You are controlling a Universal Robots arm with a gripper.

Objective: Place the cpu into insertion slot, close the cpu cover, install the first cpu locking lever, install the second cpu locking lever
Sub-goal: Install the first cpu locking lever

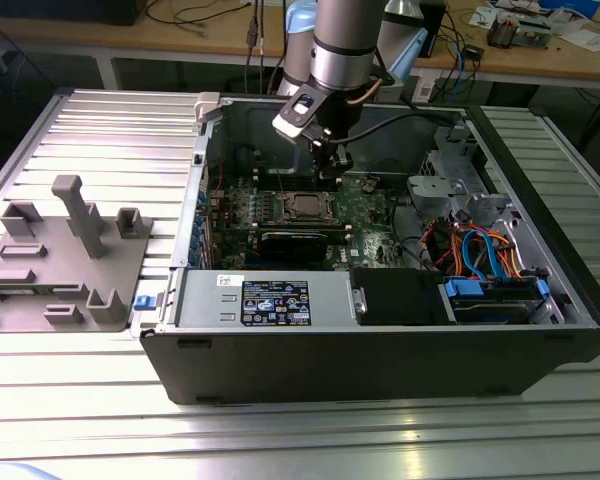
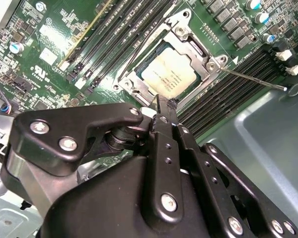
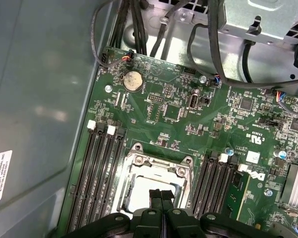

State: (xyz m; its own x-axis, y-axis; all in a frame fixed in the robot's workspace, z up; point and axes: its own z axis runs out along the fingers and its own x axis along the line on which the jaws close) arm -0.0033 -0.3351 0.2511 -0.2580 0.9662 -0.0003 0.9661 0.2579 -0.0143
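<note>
The cpu (image 2: 170, 75) lies flat in the insertion slot (image 2: 130, 84) on the green board, its silvery top showing through the window of the cpu cover (image 2: 187, 35), which lies down around it. One thin locking lever (image 2: 253, 79) sticks out from the socket's corner over the memory slots. My gripper (image 2: 161, 101) is shut with nothing seen between its fingers, its tips just above the cpu's edge. The first wrist view shows the gripper (image 3: 161, 196) over the cpu (image 3: 139, 197). In the exterior view the gripper (image 1: 332, 172) hangs just behind the socket (image 1: 306, 206).
The open computer case (image 1: 380, 350) lies on a slatted metal table. A black card (image 1: 295, 243) sits just in front of the socket, a grey power supply (image 1: 265, 298) nearer still. Memory slots (image 3: 99, 173) flank the socket. Cables (image 1: 480, 250) crowd the exterior view's right; a grey fixture (image 1: 70, 250) stands left.
</note>
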